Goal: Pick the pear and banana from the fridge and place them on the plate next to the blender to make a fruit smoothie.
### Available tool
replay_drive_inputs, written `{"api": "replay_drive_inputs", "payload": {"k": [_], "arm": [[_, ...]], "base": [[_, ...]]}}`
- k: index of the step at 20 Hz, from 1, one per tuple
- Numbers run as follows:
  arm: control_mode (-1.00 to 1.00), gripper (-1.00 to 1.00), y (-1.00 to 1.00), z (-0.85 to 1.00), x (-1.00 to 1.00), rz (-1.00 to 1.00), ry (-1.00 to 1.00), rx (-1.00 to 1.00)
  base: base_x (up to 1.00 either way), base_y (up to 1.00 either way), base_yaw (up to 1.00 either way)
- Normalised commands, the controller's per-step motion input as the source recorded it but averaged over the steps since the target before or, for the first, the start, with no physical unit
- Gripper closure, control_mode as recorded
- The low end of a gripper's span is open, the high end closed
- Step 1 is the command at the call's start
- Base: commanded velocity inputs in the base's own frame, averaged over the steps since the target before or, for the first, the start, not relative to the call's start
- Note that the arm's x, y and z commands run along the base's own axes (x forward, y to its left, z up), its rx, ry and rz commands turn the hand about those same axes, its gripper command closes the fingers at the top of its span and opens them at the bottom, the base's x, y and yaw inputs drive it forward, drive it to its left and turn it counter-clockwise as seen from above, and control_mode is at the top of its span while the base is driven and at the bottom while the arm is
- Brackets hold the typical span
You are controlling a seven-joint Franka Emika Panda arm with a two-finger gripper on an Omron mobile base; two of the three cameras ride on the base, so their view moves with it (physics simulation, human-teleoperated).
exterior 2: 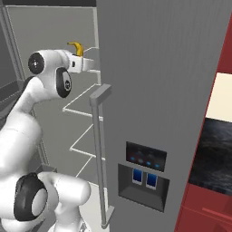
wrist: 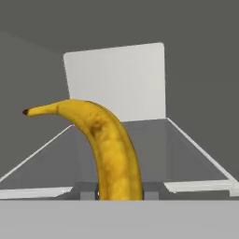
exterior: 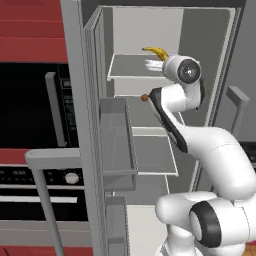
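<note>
One fruit of two is in hand: the pincer [wrist: 119, 190] is clamped on the banana [wrist: 109, 144], which curves up and away from its tips, inside the open fridge [exterior: 200, 60] over an upper shelf [exterior: 127, 67]. Below the pincer, the pear [exterior: 144, 98] waits on a lower shelf. Judging by this, carrying both fruits to the plate remains

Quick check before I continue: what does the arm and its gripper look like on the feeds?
The arm is glossy white with rounded segments, dark bands at the joints and round dark-grey caps with a silvery centre on the joint ends. The gripper has a white hand and two small dark grey finger tips. No cables or markings show.
</note>
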Motion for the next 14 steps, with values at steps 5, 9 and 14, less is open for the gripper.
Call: {"api": "replay_drive_inputs", "payload": {"k": [5,9,14], "arm": [[-1.00,1.00,-0.06,-0.51,-1.00,0.00,0.21,0.10],[-1.00,1.00,0.00,-0.99,-1.00,0.00,0.32,0.11],[-1.00,1.00,-0.17,-0.89,-1.00,-0.02,0.12,0.11]], "base": [[0.00,0.00,0.00],[0.00,0.00,0.00],[0.00,0.00,0.00]]}}
